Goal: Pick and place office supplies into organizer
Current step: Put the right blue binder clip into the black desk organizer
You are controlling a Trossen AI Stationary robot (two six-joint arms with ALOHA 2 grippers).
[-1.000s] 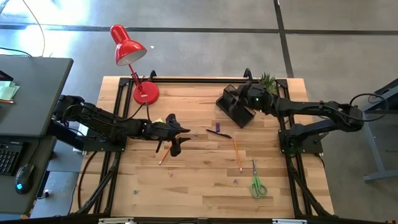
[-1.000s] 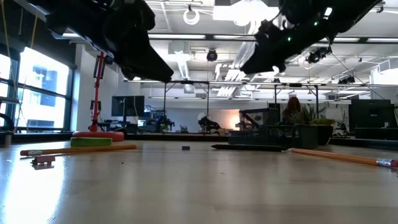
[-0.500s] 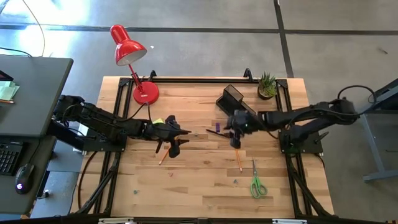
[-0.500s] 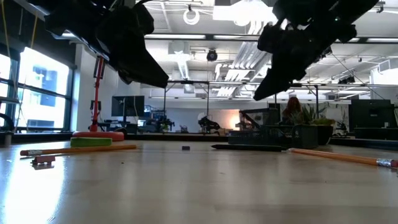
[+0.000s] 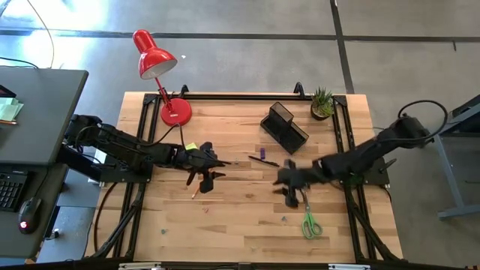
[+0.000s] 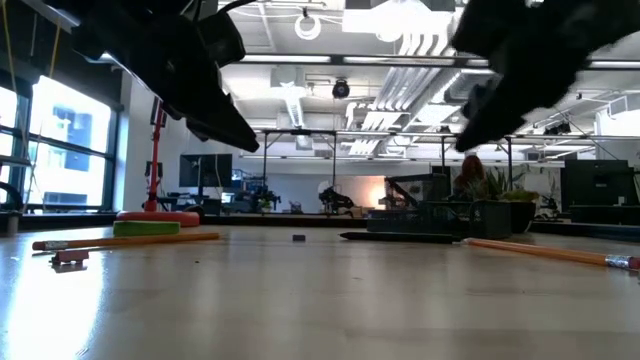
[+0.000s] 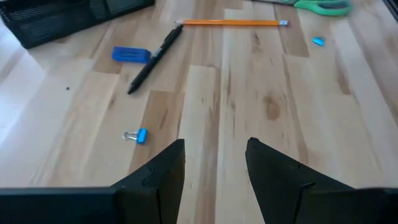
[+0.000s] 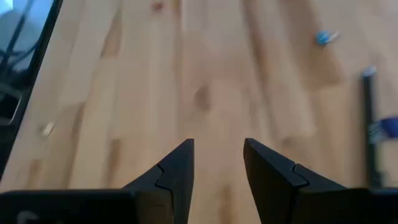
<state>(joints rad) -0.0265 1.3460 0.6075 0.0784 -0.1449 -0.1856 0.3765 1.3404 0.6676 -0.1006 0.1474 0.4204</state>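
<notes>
The black mesh organizer (image 5: 285,126) stands at the table's far right. A dark pen (image 7: 152,56) and a purple marker (image 7: 130,55) lie side by side at the table's middle (image 5: 262,159). One orange pencil (image 7: 230,23) lies in front of them, and the green-handled scissors (image 5: 310,219) lie near the front right. The yellow-green sticky-note block (image 5: 190,147) and a second pencil (image 5: 196,188) lie by my left gripper (image 5: 211,172), which hovers open and empty (image 7: 214,155). My right gripper (image 5: 289,187) is open and empty (image 8: 217,158), above the first pencil and just left of the scissors.
A red desk lamp (image 5: 157,64) stands at the far left and a small potted plant (image 5: 322,102) at the far right corner. A small blue binder clip (image 7: 135,135) and a blue scrap (image 7: 318,41) lie on the wood. Bare wood lies along the near edge.
My right gripper has swung from over the organizer toward the table's near edge, passing the pen and marker, and now hovers by the scissors. My left gripper has barely moved. The supplies on the table have stayed put.
</notes>
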